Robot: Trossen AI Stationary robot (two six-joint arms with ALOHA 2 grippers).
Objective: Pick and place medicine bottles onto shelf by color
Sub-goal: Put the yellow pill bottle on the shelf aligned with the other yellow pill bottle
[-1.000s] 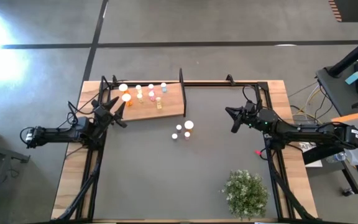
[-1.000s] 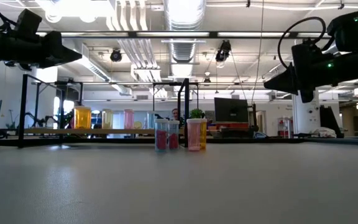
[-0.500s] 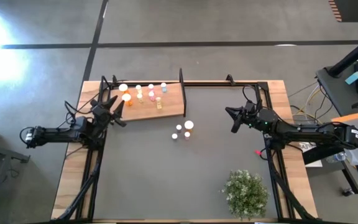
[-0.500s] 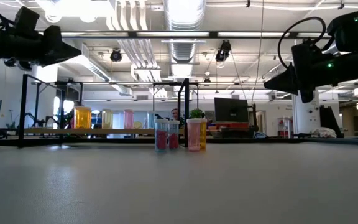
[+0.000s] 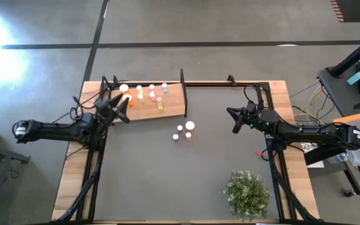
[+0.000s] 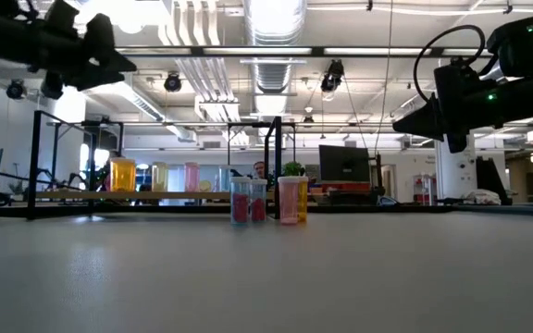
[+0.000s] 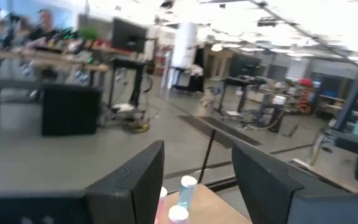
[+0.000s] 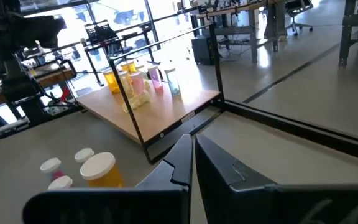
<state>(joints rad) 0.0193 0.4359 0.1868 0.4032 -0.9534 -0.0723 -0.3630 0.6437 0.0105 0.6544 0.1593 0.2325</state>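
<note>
The shelf (image 5: pixel 161 109), a light wooden board, lies at the table's far left and several medicine bottles (image 5: pixel 152 92) stand upright on it. A few more bottles (image 5: pixel 189 127) stand on the grey mat just beyond its near right corner: pink ones (image 6: pixel 241 199) and an orange one (image 8: pixel 101 169). My left gripper (image 5: pixel 120 105) hovers open over the shelf's left end, above the bottles, with nothing between its fingers (image 7: pixel 135 186). My right gripper (image 5: pixel 233 119) is shut and hangs in the air right of the loose bottles, pointing toward them (image 8: pixel 191 155).
A bushy green plant (image 5: pixel 247 194) stands at the near right of the mat. A thin black post (image 5: pixel 182 81) rises at the shelf's far right corner, and a black rail frame runs along the table's far edge. Bare mat lies across the table's near half.
My left gripper has risen and moved toward the table's far edge, over the shelf's left end, while rolling about its own axis. Its fingers keep the same gap. The bottles stand where they were.
</note>
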